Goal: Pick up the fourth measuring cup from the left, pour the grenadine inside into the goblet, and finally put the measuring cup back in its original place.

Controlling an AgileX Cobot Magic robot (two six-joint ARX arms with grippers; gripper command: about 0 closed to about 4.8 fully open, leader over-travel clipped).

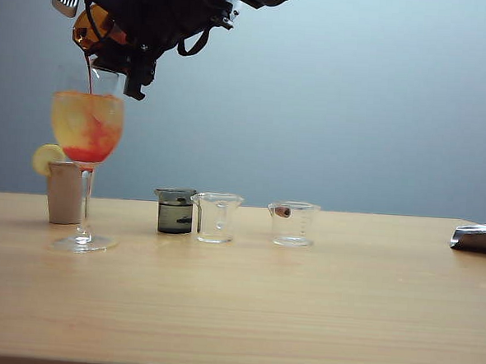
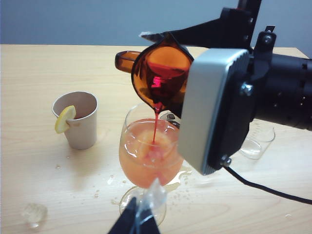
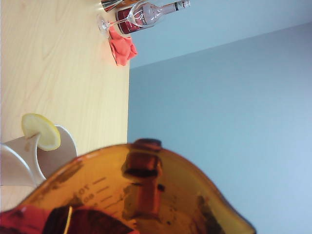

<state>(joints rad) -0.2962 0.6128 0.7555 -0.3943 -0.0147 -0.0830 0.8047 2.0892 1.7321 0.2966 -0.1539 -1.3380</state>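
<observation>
My right gripper [image 1: 111,46] has reached across to the upper left of the exterior view and is shut on the fourth measuring cup [image 1: 89,31], an amber cup tipped lip-down over the goblet [image 1: 86,127]. A thin red stream of grenadine [image 2: 155,124] runs from the lip into the bowl, where red sinks through the orange-yellow drink. In the right wrist view the amber cup [image 3: 146,190] fills the foreground and hides the fingers. My left gripper [image 2: 139,222] hovers high above the table, its dark fingers together with a clear film at the tips.
A beige cup with a lemon slice [image 1: 64,192] stands just left of the goblet. A dark grey cup [image 1: 175,211] and two clear cups [image 1: 216,217] [image 1: 292,224] line the table's middle. A silvery object [image 1: 479,238] lies at the right edge. Droplets dot the wood around the goblet's foot.
</observation>
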